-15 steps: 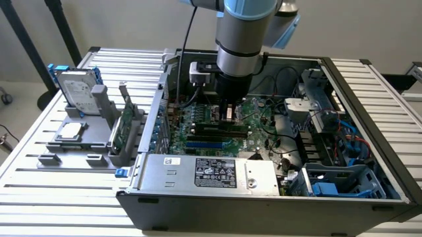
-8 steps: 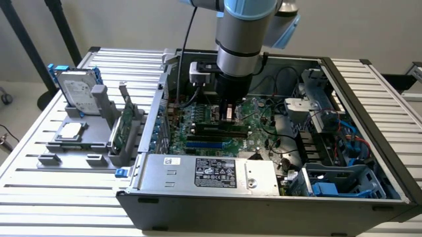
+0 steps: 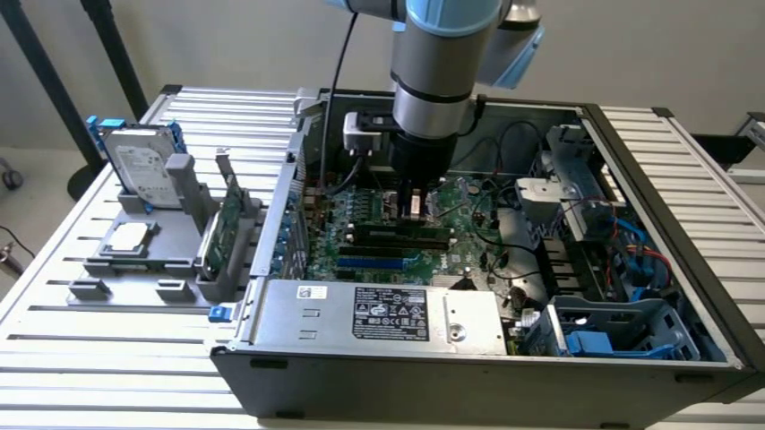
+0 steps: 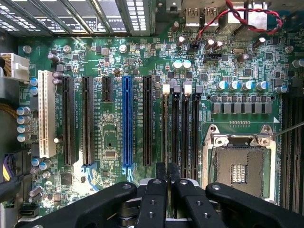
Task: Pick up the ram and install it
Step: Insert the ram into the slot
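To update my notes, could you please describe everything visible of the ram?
The ram is a thin, narrow board held on edge by the shut gripper, inside the open computer case. It hangs over the black memory slots beside the processor socket. Whether it touches a slot cannot be told.

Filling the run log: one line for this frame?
arm: inside case over motherboard | gripper: fingers shut on ram | ram: upright, at memory slots

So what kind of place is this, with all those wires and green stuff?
Probably a workshop or lab bench where a robot puts computers together. An open computer case sits on a slatted metal table, the robot arm reaches down over its green motherboard, and a hard drive waits in a holder beside it.
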Tool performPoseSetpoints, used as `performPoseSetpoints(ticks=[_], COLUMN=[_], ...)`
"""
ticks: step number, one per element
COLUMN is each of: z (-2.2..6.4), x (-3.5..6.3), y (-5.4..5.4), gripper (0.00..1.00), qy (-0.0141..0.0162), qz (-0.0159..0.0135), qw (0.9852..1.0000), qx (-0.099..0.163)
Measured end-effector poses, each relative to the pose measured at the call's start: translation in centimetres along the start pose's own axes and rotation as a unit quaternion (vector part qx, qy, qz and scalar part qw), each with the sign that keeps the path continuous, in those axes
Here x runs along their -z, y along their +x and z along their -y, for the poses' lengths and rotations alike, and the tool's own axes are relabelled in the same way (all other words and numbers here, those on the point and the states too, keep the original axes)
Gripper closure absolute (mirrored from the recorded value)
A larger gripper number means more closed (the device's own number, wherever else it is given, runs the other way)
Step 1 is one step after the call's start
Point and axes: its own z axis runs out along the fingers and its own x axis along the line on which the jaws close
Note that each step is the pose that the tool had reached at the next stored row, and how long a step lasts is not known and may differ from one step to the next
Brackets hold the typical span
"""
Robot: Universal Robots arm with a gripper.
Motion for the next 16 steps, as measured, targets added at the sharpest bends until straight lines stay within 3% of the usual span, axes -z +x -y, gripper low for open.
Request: performPoseSetpoints(ticks=[15,16], z=[0.01,0.04], x=[-0.35,-0.46], y=[-0.13,-0.17], gripper=[0.87,0.87], qy=[0.0000,0.0006], qz=[-0.0029,-0.0014], qw=[1.0000,1.0000], qx=[0.000,0.000])
